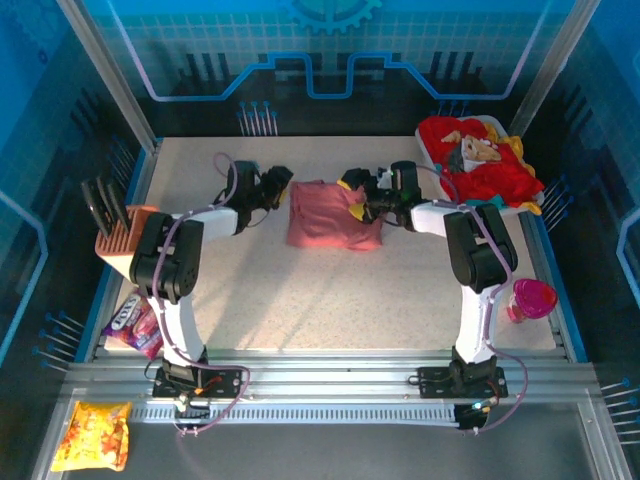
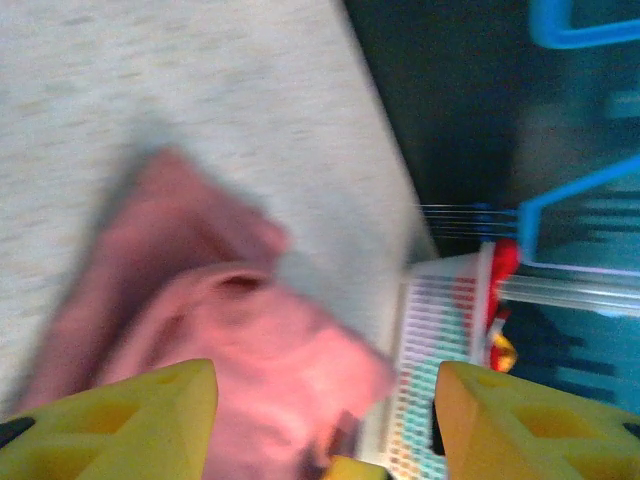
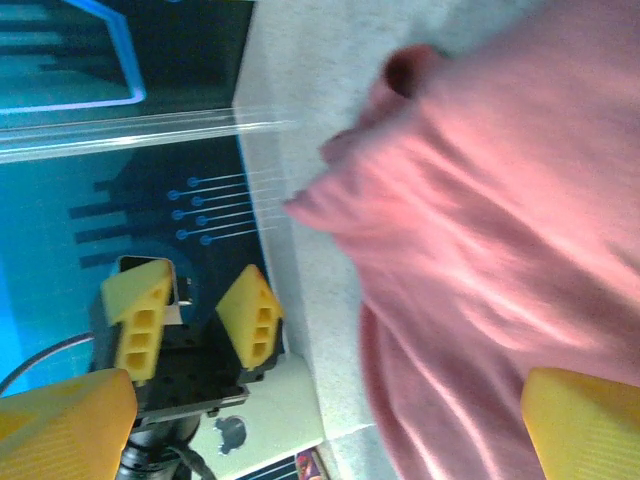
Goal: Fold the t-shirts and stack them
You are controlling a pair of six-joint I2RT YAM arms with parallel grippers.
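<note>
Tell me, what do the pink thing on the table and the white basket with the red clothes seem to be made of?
The pink shirt looks like soft, matte cloth, probably a knit: it slumps into rounded folds and wrinkles with no shine. The white basket looks like stiff moulded plastic: its wall is a regular grid of small holes and holds a straight shape. The blur leaves its finish open.

The left arm (image 1: 165,265) and right arm (image 1: 478,255) share one build: white link shells, black joint housings and pale purple cables looping alongside. Each stands on a black base plate (image 1: 197,381). The left pincer (image 3: 195,300) and right pincer (image 1: 353,197) carry blocky yellow fingers (image 3: 135,325) pierced by square hollows.
</note>
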